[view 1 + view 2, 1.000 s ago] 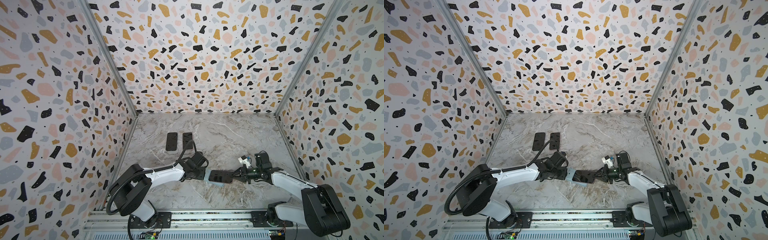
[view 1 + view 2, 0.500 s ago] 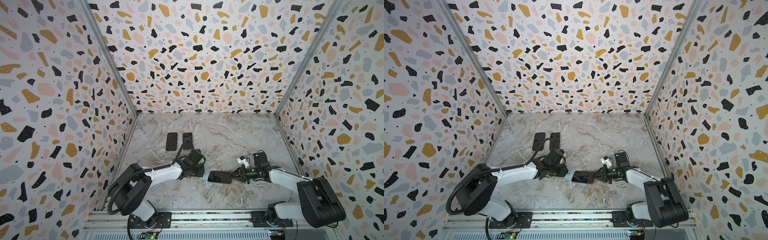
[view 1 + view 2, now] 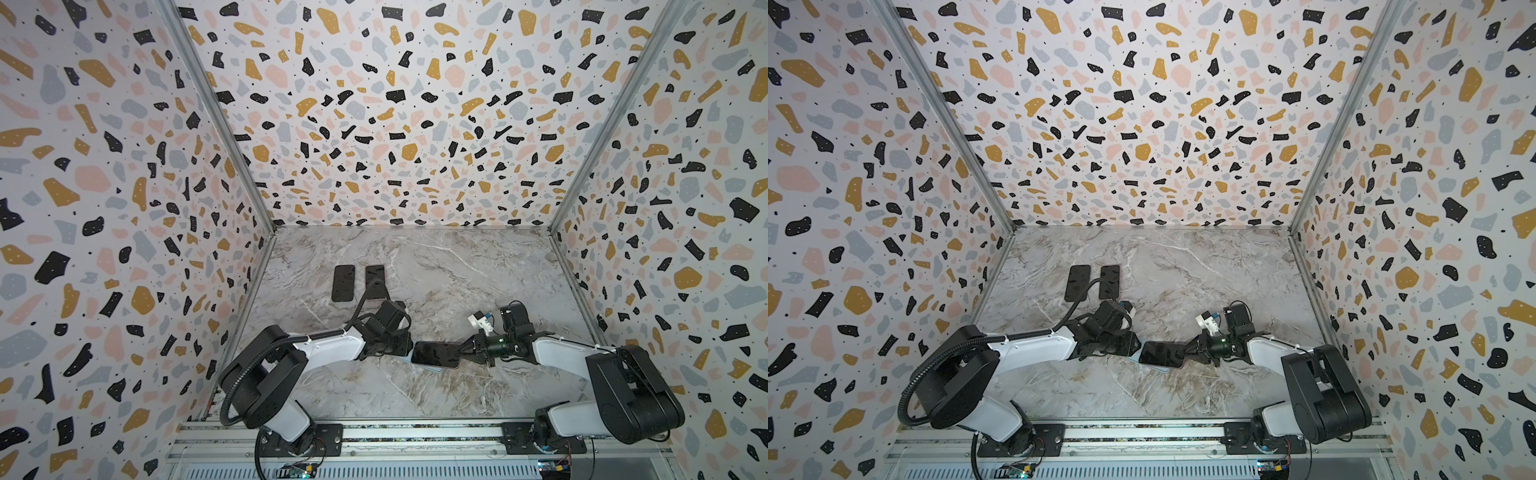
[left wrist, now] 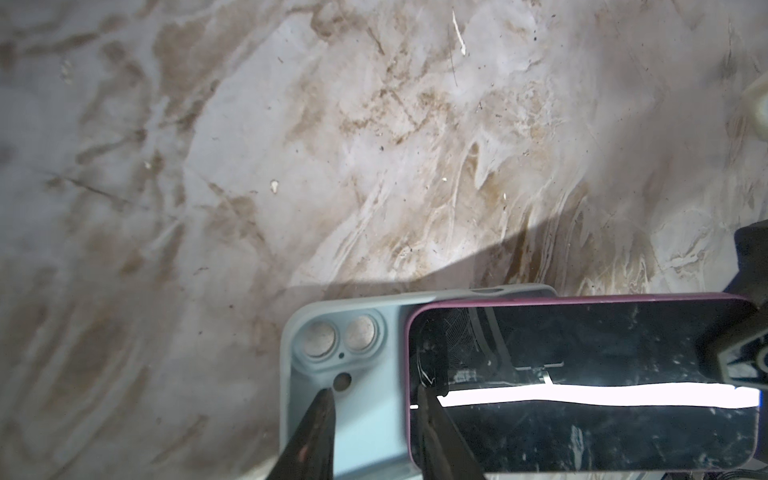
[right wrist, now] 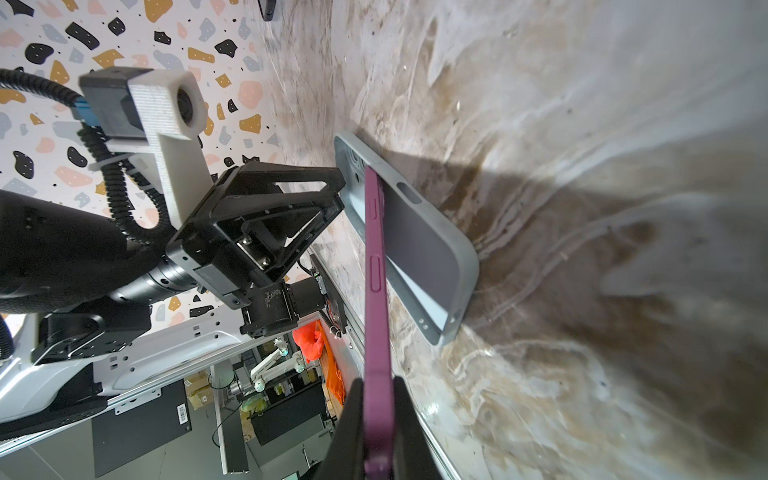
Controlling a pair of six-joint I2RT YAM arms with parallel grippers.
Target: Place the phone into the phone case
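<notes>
**Phone tilting over the open case, not seated**

The right gripper [image 3: 460, 352] is clamping the phone [image 3: 435, 354] by one short end. In the right wrist view its two fingers [image 5: 409, 432] are pressing on the front and back of the purple-edged body. The phone is hanging at a slant with its dark screen facing up. Its free end is dipping toward the camera end of the phone case [image 4: 365, 415].

The pale blue case is lying flat on the marble table [image 3: 457, 270] with its hollow side up. The phone is covering most of it from above, while the two lens openings and the case's end wall are showing uncovered. I cannot tell whether the phone's low end is touching the case floor.

The left gripper [image 4: 374, 392] is reaching in over that uncovered end. Its jaws are standing partly apart with nothing clamped between them. One fingertip [image 4: 324, 399] is sitting over the case floor beside the lens openings, and the other is resting at the phone's end edge.

Two flat dark slabs [image 3: 343, 283] are lying side by side at the back of the table, well apart from the arms.
</notes>
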